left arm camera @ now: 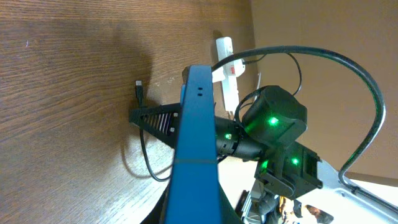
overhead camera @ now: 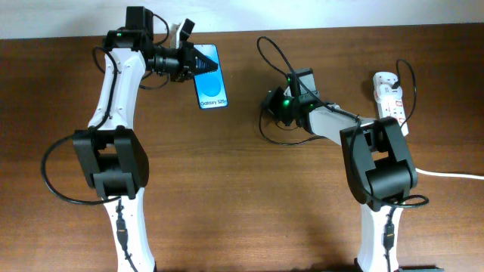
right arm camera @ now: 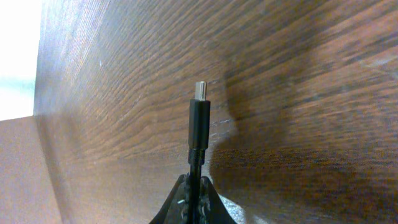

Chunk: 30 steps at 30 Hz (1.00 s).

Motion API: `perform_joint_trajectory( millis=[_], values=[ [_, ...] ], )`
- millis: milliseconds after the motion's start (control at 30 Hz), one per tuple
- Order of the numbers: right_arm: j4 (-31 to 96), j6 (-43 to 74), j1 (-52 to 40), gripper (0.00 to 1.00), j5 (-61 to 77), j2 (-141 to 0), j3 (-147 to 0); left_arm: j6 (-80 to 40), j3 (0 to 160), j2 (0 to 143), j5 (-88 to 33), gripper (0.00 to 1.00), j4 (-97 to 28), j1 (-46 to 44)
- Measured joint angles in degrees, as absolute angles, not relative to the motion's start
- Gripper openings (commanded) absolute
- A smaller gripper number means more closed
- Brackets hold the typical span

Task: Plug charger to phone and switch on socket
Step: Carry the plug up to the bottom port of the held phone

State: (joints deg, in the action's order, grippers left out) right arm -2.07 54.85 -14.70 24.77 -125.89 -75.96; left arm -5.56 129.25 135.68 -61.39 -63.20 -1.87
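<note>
The left pincer (overhead camera: 198, 63) is pinching the phone (overhead camera: 214, 87) at its upper end. In the left wrist view the phone shows edge-on as a blue slab, with one black lattice finger (left arm camera: 158, 119) lying between it and the wood of the table (overhead camera: 249, 196). From overhead its bright blue screen faces up, at the far middle of the table. The right pincer (right arm camera: 189, 202) is pressed together on the charger (right arm camera: 199, 124), nipping the thin black cable just behind the plug, so that the plug stands straight out past the fingertips with its metal tip bare. This pincer sits to the right of the phone and apart from it, and the plug is not in the phone. The slack cable curls in loops around the right wrist. The socket (overhead camera: 392, 98) lies at the far right of the table, beyond the right arm, and its thick white cord (overhead camera: 454, 174) runs off the right edge.
</note>
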Motion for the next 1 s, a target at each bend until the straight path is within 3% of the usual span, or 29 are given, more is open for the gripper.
perform_joint_trajectory(
  millis=[100,267,467,600,700,833,1000],
  values=[
    [6.2,45.1,-11.27,0.04,28.64,-123.7,-75.85,-5.56,129.25,135.68,-61.39,0.0,-63.2,-1.87],
    [22.74,20.47,-7.11,0.04,42.33,-99.46,-76.03,-5.54,129.23,135.68,-67.22,0.0,-62.02,-1.87],
    [38.44,10.24,-7.11,0.04,50.06,-84.73,-76.27,-5.61,129.21,135.68,-85.19,0.0,-57.43,-1.87],
    [40.95,12.88,-7.77,0.04,55.86,-84.05,-76.27,-7.18,129.21,135.68,-86.87,0.0,-57.19,-1.87],
    [40.21,19.27,-12.12,0.04,55.59,-84.05,-76.18,-16.43,129.21,135.68,-87.24,0.0,-53.89,-1.87],
    [25.28,30.59,-17.82,0.04,54.57,-84.29,-72.31,-26.74,129.19,135.68,-87.68,0.0,-51.18,-2.85],
    [-1.87,46.83,-21.43,0.04,54.06,-84.49,-59.72,-29.45,129.19,135.68,-87.7,0.0,-48.29,-3.05]
  ],
)
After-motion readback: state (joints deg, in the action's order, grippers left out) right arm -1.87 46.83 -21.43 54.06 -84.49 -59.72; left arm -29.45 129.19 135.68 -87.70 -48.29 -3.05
